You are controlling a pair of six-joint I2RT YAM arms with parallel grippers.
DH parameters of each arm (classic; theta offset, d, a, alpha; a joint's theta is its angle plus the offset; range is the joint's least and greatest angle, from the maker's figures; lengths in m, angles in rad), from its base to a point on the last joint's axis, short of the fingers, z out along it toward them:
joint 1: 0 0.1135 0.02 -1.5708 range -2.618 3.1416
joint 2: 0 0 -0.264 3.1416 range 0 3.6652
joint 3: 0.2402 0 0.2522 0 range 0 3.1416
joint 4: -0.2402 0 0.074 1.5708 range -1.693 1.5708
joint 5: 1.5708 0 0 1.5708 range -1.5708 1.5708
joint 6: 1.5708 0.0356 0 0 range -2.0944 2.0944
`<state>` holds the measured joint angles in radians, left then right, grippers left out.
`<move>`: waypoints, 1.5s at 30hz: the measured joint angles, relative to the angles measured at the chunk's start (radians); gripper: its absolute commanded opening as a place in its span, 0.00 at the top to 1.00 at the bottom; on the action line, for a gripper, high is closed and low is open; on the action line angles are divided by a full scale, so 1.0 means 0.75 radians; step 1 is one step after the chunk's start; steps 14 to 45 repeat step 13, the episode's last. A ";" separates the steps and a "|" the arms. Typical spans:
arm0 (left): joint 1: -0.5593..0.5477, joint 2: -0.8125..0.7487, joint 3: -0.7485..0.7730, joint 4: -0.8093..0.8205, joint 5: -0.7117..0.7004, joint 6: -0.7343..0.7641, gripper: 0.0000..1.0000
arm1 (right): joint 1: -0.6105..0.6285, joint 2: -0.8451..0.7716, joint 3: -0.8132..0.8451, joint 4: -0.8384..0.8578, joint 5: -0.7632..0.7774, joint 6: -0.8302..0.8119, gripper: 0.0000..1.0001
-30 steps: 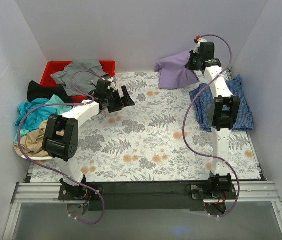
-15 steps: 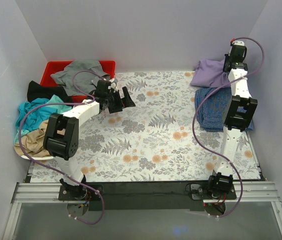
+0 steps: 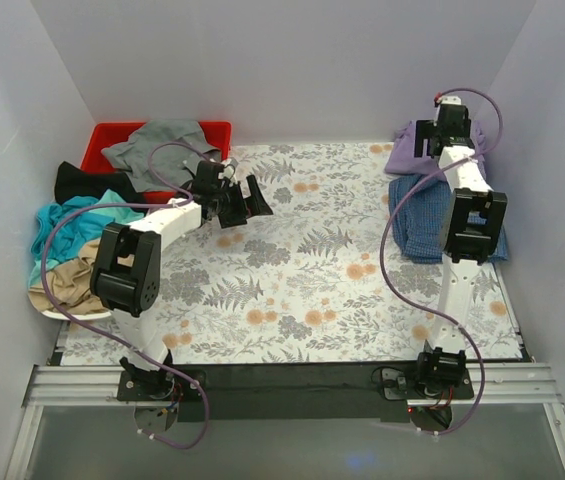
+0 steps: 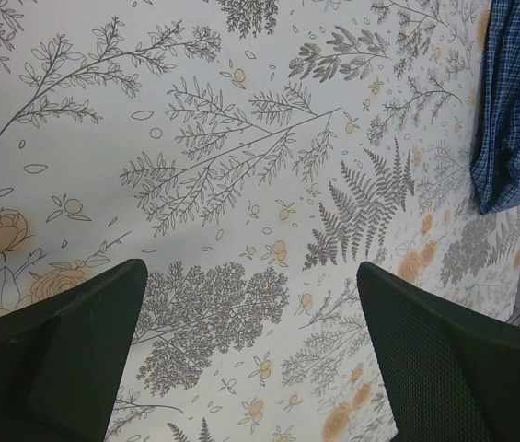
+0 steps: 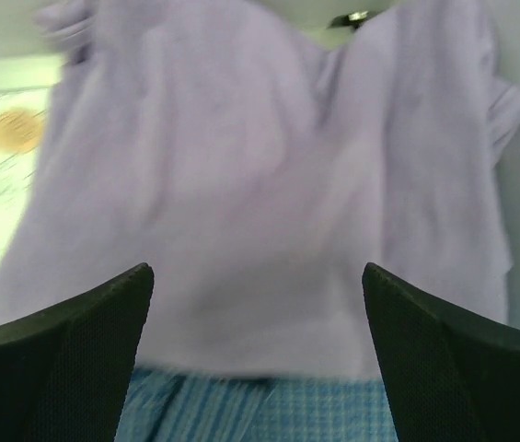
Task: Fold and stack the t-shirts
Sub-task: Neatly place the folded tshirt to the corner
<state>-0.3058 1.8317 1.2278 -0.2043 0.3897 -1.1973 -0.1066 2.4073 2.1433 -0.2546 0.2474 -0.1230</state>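
Left pile: tan shirt point(image 3: 62, 283), teal shirt point(image 3: 62, 218) and black shirt point(image 3: 80, 181), heaped; limp, light.
Blue checked shirt point(image 3: 417, 215): flat, right of the surface point(image 3: 292, 290).
Left pincer point(image 3: 240, 200): wide open, empty, over bare surface.
Grey shirt point(image 3: 157, 140): draped over red bin point(image 3: 107, 133).
Lavender shirt point(image 5: 241, 184): far right corner, rumpled, touching the blue one's far edge; soft, likely to sag; take a hem or shoulder corner.
Right pincer point(image 5: 257, 276): wide open over it, holding nothing.

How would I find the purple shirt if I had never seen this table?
Start at the flowery table cover and go to its far right corner. A blue checked shirt lies there, with the purple shirt bunched at its far edge. It is the only plain purple thing; the other shirts sit far left.
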 measured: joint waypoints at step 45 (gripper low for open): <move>0.000 -0.108 -0.003 -0.033 -0.040 0.017 0.02 | 0.541 -0.645 -0.732 0.142 0.152 0.050 0.02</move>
